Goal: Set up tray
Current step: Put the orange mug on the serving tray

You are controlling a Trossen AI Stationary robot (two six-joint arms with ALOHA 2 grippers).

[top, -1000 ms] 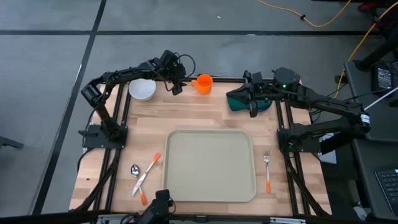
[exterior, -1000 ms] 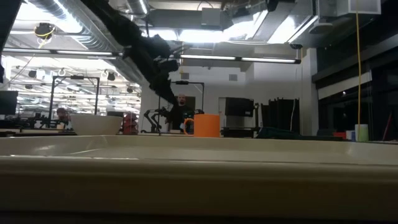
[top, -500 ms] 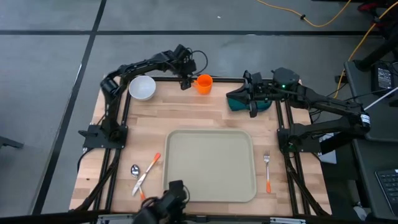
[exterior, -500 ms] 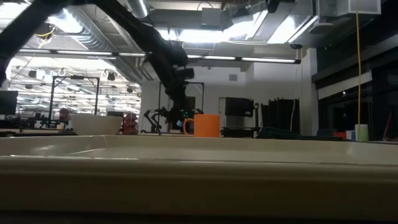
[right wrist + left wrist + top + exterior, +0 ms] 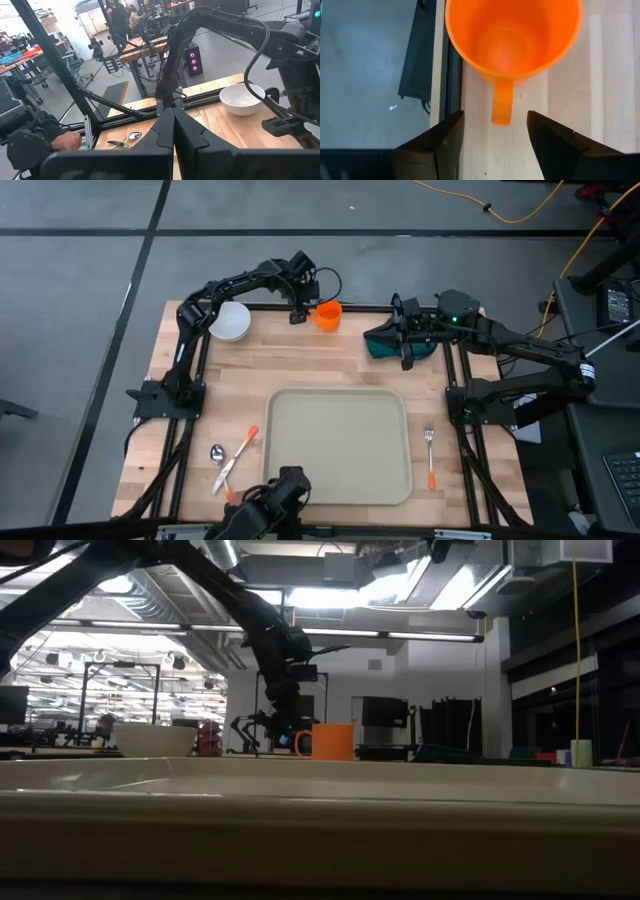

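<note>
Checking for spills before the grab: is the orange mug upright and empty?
Upright and empty. The left wrist view looks straight down into the orange mug, showing a bare bottom; the low view shows it standing on the table.

Left wrist view: cup (image 5: 512, 37) rim cut off by the frame edge; only the near ends of the fingers (image 5: 440, 145) show, the rest runs out of frame.

High view: right gripper (image 5: 405, 345) covers much of the teal cloth; finger contact with it cannot be told. Fork (image 5: 430, 455) tines too small to make out.

Low view: tray (image 5: 320, 800) rim fills the foreground and hides the bench surface behind it; bowl (image 5: 155, 739) and cup bases hidden. Teal cloth only a dark sliver.

Right wrist view: spoon (image 5: 127, 137) partly hidden by the fingers (image 5: 172, 132).
</note>
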